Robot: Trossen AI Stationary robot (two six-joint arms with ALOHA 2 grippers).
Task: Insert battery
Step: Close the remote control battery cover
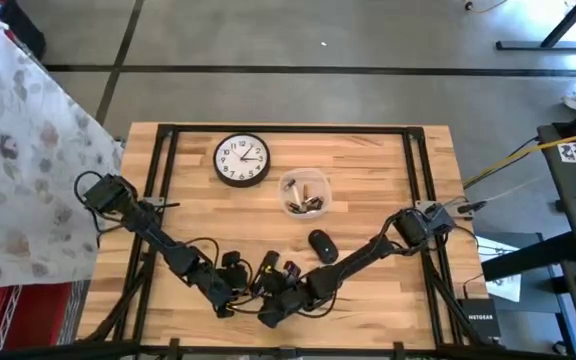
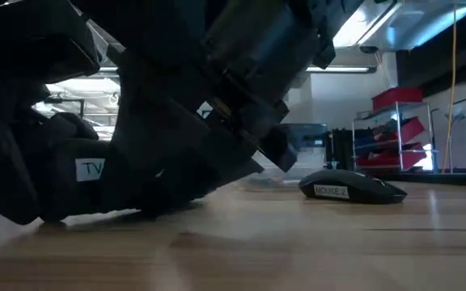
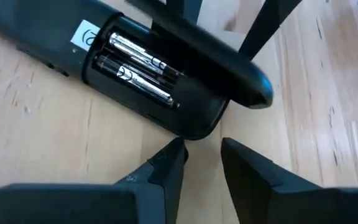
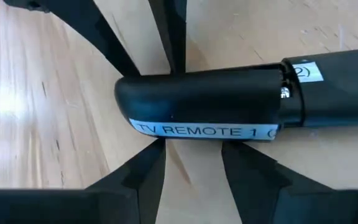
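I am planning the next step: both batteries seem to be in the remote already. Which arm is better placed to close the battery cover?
Probably the right. The left gripper, open, faces the remote's open battery compartment, where both batteries show. The right gripper sits at the remote's side, by its label.

A wall clock (image 1: 241, 160) is seen lying flat nr the table's (image 1: 368, 170) far edge, w/ a clear bowl (image 1: 304, 193) of small items just beside it. A black mouse (image 1: 322, 245), labelled "MOUSE 2", is set nearer the front.
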